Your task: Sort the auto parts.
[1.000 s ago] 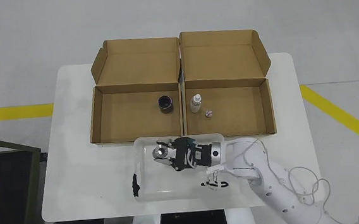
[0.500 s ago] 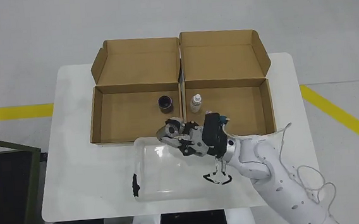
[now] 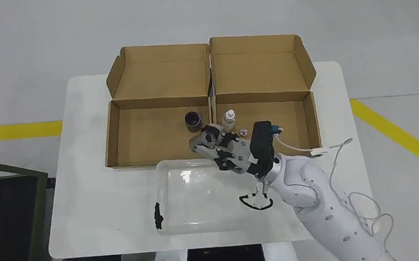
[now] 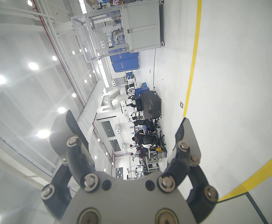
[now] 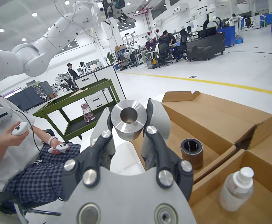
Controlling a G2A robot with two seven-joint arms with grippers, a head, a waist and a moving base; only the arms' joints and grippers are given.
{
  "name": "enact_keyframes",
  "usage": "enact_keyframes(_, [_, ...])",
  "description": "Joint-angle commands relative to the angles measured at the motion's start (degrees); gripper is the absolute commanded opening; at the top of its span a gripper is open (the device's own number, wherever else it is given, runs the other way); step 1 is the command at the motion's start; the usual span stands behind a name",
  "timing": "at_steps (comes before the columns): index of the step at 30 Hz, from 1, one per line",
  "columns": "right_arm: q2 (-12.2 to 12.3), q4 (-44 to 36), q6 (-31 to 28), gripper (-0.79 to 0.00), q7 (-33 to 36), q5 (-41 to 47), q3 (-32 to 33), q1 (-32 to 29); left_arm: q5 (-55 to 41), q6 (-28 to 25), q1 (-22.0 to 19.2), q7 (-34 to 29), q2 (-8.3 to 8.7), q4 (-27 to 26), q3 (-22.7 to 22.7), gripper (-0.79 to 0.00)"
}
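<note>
White table (image 3: 84, 140) with two cardboard boxes (image 3: 161, 75) stands on yellow-lined pale floor (image 3: 25, 41).

Light: bright and even, from round ceiling lamps (image 4: 33, 66).
Glare: highlights on the shiny silver metal ring (image 5: 128, 123); sheen on the clear plastic tray (image 3: 193, 198).
Shadows: soft, inside the brown cardboard boxes (image 3: 143, 139).
Edges: the wrist views bend the yellow floor line (image 4: 193, 63).

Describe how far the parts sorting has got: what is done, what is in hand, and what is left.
Done: a dark bushing stands in the left cardboard box; a white bottle and a small part sit in the right box. In hand: the right gripper is shut on a silver ring, near the boxes' front walls. Left: a black part at the clear tray's edge.
</note>
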Motion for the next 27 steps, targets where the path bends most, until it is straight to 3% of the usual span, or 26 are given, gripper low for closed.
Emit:
enact_keyframes(1, [-0.07, 0.30, -0.08, -0.785, 0.05, -0.23, -0.20, 0.37, 0.00, 0.00, 0.00, 0.00, 0.00, 0.00, 0.00, 0.000])
enact_keyframes(10, [-0.33, 2.10, -0.38, -0.785, 2.17, -5.75, -1.58, 3.14, 0.00, 0.00, 0.00, 0.00, 0.00, 0.00, 0.00, 0.000])
enact_keyframes(27, [-2.48, 13.04, 0.01, -0.785, 6.86, -20.92, -9.23, 16.56, 0.00, 0.00, 0.00, 0.00, 0.00, 0.00, 0.00, 0.000])
